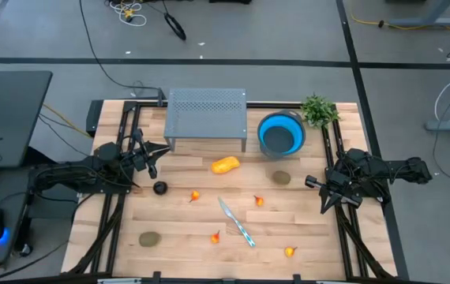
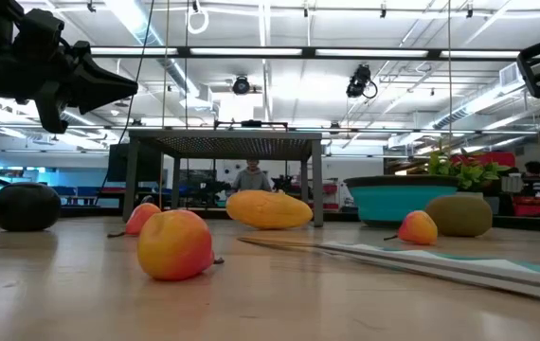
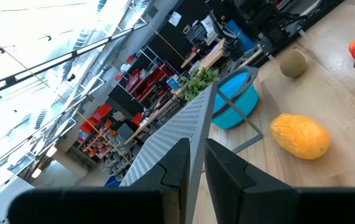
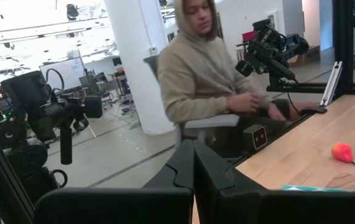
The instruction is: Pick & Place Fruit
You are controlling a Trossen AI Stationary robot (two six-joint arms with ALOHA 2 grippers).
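I see both grippers with jaws nearly closed and holding nothing: the left gripper [image 1: 160, 150] at 9 o'clock, the right gripper [image 1: 313, 183] at 3. The yellow-orange fruit [image 1: 225, 165] lies centre, 1 dark ball [image 1: 159, 188] near the left gripper. I fear a descent without opening would push the ball, and it may roll away.

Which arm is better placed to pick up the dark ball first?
Left, probably. The dark ball lies on the table's left half, close below the left hand. The right hand waits across the table, nearer the brownish-green oval.
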